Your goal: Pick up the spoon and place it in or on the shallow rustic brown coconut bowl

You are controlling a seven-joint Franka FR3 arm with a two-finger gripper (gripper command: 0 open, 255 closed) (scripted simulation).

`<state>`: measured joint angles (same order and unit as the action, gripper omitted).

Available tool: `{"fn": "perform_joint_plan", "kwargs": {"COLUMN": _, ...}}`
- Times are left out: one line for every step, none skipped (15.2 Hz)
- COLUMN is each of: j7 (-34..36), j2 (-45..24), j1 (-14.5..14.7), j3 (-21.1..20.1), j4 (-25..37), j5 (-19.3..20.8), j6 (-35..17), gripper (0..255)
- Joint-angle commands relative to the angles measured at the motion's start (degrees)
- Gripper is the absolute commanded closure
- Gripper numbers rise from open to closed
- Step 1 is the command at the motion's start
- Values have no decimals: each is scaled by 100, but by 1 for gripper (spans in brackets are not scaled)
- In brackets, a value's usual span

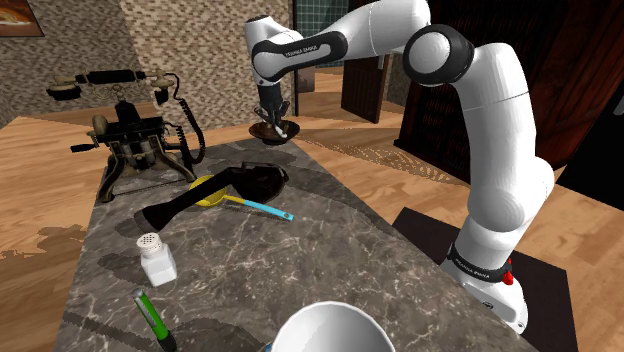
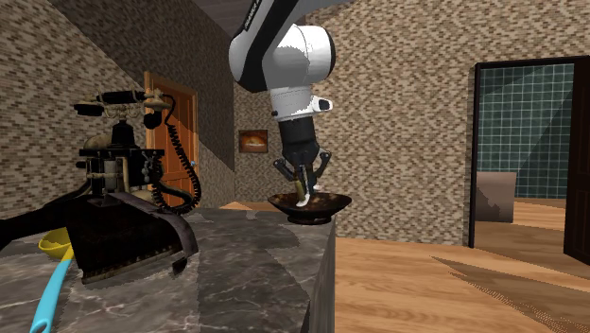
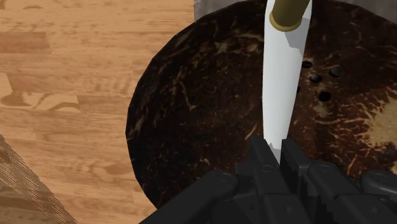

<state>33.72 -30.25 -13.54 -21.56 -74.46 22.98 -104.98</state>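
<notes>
Marble counter (image 1: 330, 250), far corner: claw (image 3: 278, 147) tight on white spoon (image 3: 280, 76) over dark bowl (image 3: 191, 108).

This is a home, by every sign. A wood plank floor (image 2: 416, 284) runs up to walls (image 2: 407, 104) in a speckled brown pattern. A small framed picture (image 2: 253, 142) hangs on the far wall, near a panelled wooden door (image 2: 185, 109). At the second exterior view's right, an open doorway shows a room with green-tiled walls (image 2: 529, 113). The marble worktop (image 1: 300, 265) carries an old cradle telephone (image 1: 135, 125), a white shaker (image 1: 156, 257) and a white bowl (image 1: 330, 325).
</notes>
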Motion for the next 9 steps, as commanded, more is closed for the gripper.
{"fn": "perform_joint_plan", "kwargs": {"j7": 0, "j2": 1, "j1": 0, "j3": 0, "j4": -2, "j5": 0, "j6": -2, "gripper": 255}}
{"fn": "perform_joint_plan", "kwargs": {"j7": 0, "j2": 0, "j1": 0, "j3": 0, "j4": -1, "j5": 0, "j6": -1, "gripper": 255}}
{"fn": "perform_joint_plan", "kwargs": {"j7": 0, "j2": 0, "j1": 0, "j3": 0, "j4": -1, "j5": 0, "j6": -1, "gripper": 0}}
{"fn": "perform_joint_plan", "kwargs": {"j7": 0, "j2": 0, "j1": 0, "j3": 0, "j4": -1, "j5": 0, "j6": -1, "gripper": 0}}
{"fn": "perform_joint_plan", "kwargs": {"j7": 0, "j2": 0, "j1": 0, "j3": 0, "j4": -1, "j5": 0, "j6": -1, "gripper": 0}}
{"fn": "perform_joint_plan", "kwargs": {"j7": 0, "j2": 0, "j1": 0, "j3": 0, "j4": -1, "j5": 0, "j6": -1, "gripper": 0}}
{"fn": "perform_joint_plan", "kwargs": {"j7": 0, "j2": 0, "j1": 0, "j3": 0, "j4": -1, "j5": 0, "j6": -1, "gripper": 0}}
{"fn": "perform_joint_plan", "kwargs": {"j7": 0, "j2": 0, "j1": 0, "j3": 0, "j4": -1, "j5": 0, "j6": -1, "gripper": 0}}
{"fn": "perform_joint_plan", "kwargs": {"j7": -22, "j2": 25, "j1": 33, "j3": -14, "j4": 148, "j5": -17, "j6": 170, "gripper": 0}}
